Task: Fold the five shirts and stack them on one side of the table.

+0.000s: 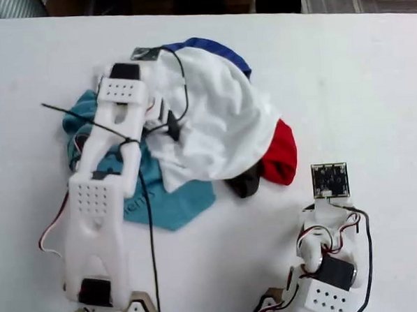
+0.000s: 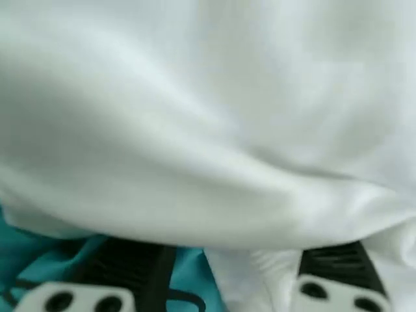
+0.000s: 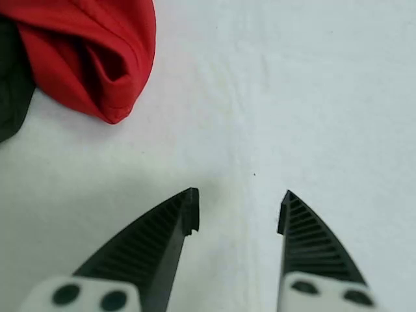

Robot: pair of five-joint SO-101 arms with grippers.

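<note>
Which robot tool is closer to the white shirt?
Left. The left tool has its tips under the white shirt; the right tool is over bare table beside the red shirt.

The high camera looks steeply down on the table (image 1: pixel 372 84), whose far edge runs along the top of the frame. The left wrist camera sits tight against the white shirt (image 2: pixel 208 130), which lies mid-frame overhead. The right wrist camera faces bare tabletop from close range, catching the red shirt (image 3: pixel 97 58) seen right of centre overhead.
</note>
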